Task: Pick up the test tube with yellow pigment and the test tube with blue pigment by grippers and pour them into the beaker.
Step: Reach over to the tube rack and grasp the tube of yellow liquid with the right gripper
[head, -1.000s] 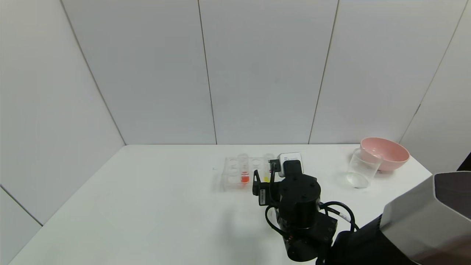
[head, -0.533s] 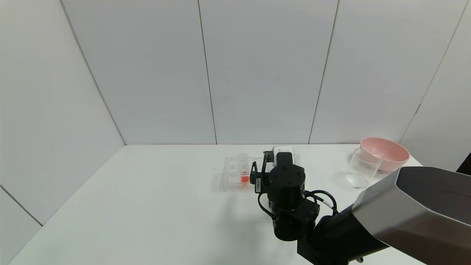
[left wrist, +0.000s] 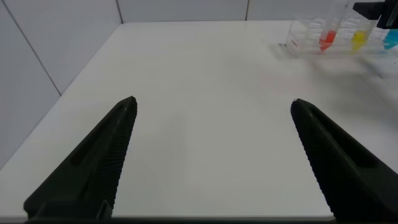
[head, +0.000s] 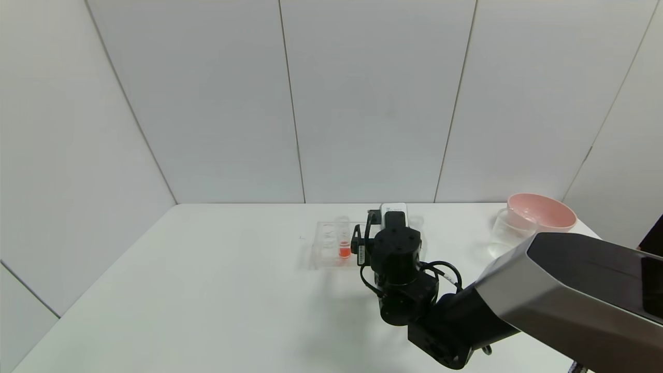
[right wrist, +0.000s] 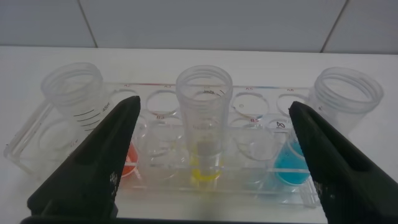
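The test tube with yellow pigment [right wrist: 204, 121] stands upright in the middle of a clear rack [right wrist: 28, 134]. The test tube with blue pigment [right wrist: 344, 118] stands at one end of it, a red-tinted tube [right wrist: 79, 102] at the other. My right gripper [right wrist: 214, 106] is open, its fingers either side of the yellow tube and not touching it. In the head view the right wrist [head: 396, 248] hides the yellow tube, but not the top of the blue one. The beaker [head: 510, 233] stands far right. My left gripper [left wrist: 212, 102] hangs open over bare table, with the rack [left wrist: 298, 37] far off.
A pink bowl [head: 541, 211] sits just behind the beaker at the table's far right corner. The rack [head: 326, 243] holds several empty holes. White walls close in the table at the back and on the left.
The right arm has reached forward and slightly left to the rack, and its wrist now covers the yellow tube in the head view. The gripper has stayed open.
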